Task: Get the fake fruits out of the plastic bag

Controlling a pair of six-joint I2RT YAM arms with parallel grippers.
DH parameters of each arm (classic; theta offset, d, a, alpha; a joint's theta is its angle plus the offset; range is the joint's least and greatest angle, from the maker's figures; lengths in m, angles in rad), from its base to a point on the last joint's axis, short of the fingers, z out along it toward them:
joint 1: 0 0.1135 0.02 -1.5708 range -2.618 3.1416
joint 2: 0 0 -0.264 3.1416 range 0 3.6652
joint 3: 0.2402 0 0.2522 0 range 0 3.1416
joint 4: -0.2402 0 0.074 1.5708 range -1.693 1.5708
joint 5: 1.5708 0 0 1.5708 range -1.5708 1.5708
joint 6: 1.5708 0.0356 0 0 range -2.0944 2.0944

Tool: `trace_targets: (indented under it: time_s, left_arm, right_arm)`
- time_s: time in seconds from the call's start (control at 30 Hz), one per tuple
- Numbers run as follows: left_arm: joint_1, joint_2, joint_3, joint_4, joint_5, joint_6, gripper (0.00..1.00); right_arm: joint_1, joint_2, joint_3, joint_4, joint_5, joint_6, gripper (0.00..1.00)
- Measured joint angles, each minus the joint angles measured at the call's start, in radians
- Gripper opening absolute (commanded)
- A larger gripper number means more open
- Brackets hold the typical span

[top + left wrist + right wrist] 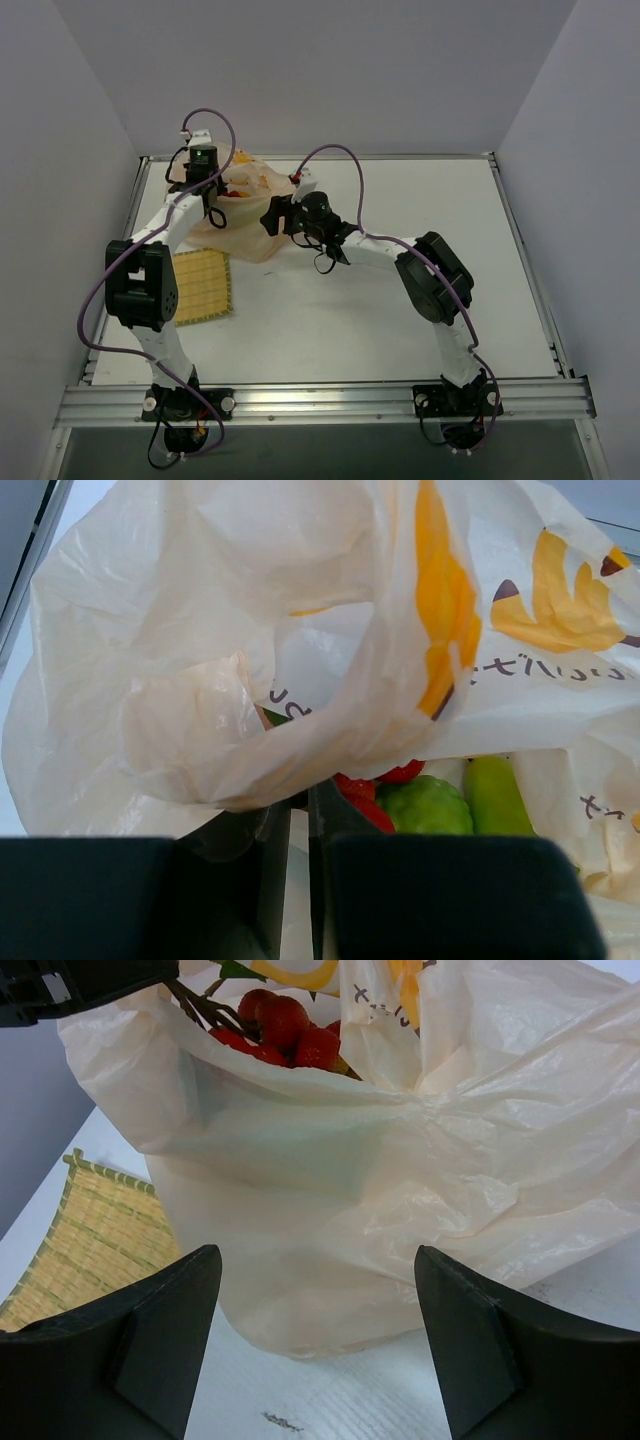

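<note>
**No fruit is out of the bag yet**

The plastic bag [248,205] sits at the far left part of the white table [400,320], just behind the yellow mat [200,285]. The fake fruits are inside it. From the right wrist you can see a bunch of red fruits [285,1025] peeking over the top edge of the bag. From the left wrist you can see the red ones next to a round green fruit [430,805] and a longer green one [495,795], low down inside. No fruit lies on the table or on the mat in any view, so I think the job has only just begun.

The left gripper [298,825] is at the bag's mouth. Its jaws are closed tight, and the stems of the red bunch are caught between them. It looks like it is taking the red bunch by its stems.

The right gripper [315,1345] is wide apart and has nothing in it. It faces the side of the bag, close to it, well above the table.

What is left is all of it. A gripper has to lift out each fruit and set it down outside
</note>
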Motion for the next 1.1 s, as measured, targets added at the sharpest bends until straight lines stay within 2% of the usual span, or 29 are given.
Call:
trace_targets:
  time_s: [0.1,0.17,0.23,0.43,0.53,0.57,0.67,0.8,1.1]
  left_arm:
    - [-0.006,-0.016,-0.001,-0.003,0.011,-0.003,0.02]
    - [-0.013,-0.047,-0.008,-0.009,0.024,-0.01,0.02]
    - [-0.019,-0.089,-0.01,-0.018,0.043,-0.022,0.02]
    - [-0.029,-0.237,-0.01,-0.018,0.108,-0.072,0.02]
    - [-0.029,-0.284,-0.009,-0.019,0.146,-0.101,0.02]
    - [-0.029,-0.294,-0.008,-0.021,0.157,-0.111,0.02]
    - [-0.029,-0.304,-0.004,-0.022,0.192,-0.137,0.02]
    - [-0.029,-0.304,-0.004,-0.021,0.243,-0.183,0.02]
    - [-0.029,-0.304,-0.004,0.013,0.377,-0.338,0.02]
  right_arm:
    - [0.0,0.0,0.0,-0.006,0.006,0.001,0.85]
    - [0.0,0.0,0.0,-0.014,0.021,0.0,0.89]
    - [0.0,0.0,0.0,-0.026,0.039,-0.001,0.89]
    - [0.008,0.002,0.013,-0.077,0.069,-0.003,0.79]
    - [0.013,0.002,0.013,-0.089,0.084,-0.007,0.62]
    - [0.015,0.002,0.013,-0.093,0.088,-0.008,0.5]
    - [0.021,0.003,0.013,-0.105,0.097,-0.013,0.38]
    - [0.031,0.009,0.019,-0.125,0.102,-0.026,0.35]
    - [0.041,0.012,0.066,-0.176,0.113,-0.063,0.35]
